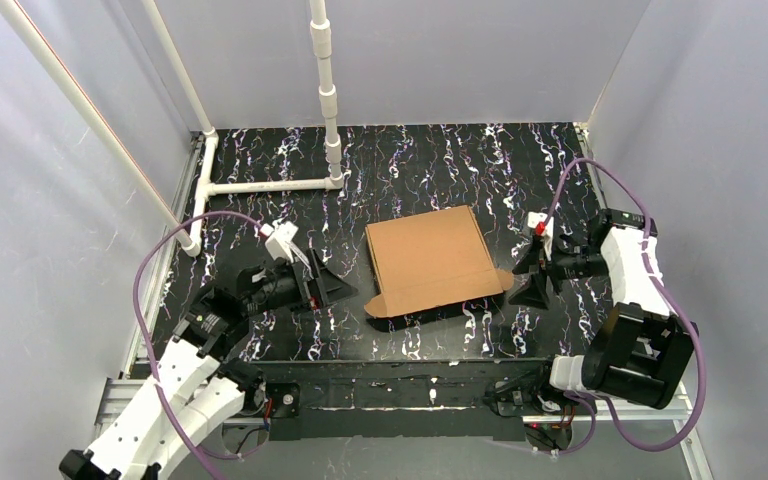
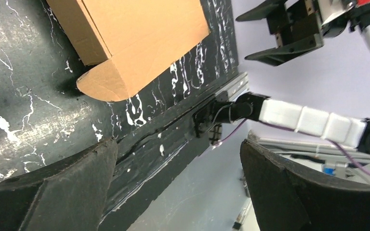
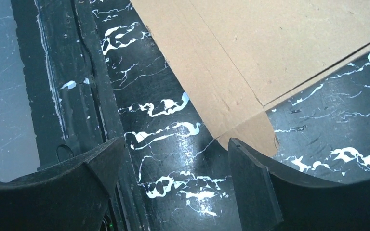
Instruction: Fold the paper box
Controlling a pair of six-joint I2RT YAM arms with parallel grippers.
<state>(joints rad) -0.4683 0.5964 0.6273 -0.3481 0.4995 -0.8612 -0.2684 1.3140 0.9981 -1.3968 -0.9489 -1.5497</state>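
The paper box is a plain brown cardboard piece lying closed and flat in the middle of the black marbled table, with small rounded tabs sticking out at its two near corners. My left gripper hangs open just left of the box's near-left corner, apart from it; the left wrist view shows that corner and its tab. Just right of the near-right corner my right gripper stands open, nothing between its fingers, and the corner tab shows beside one finger.
A white pipe frame lies on the table at the back left, with a post rising from it. Pale enclosure walls close in both sides and the back. The table's front edge rail runs between the arm bases.
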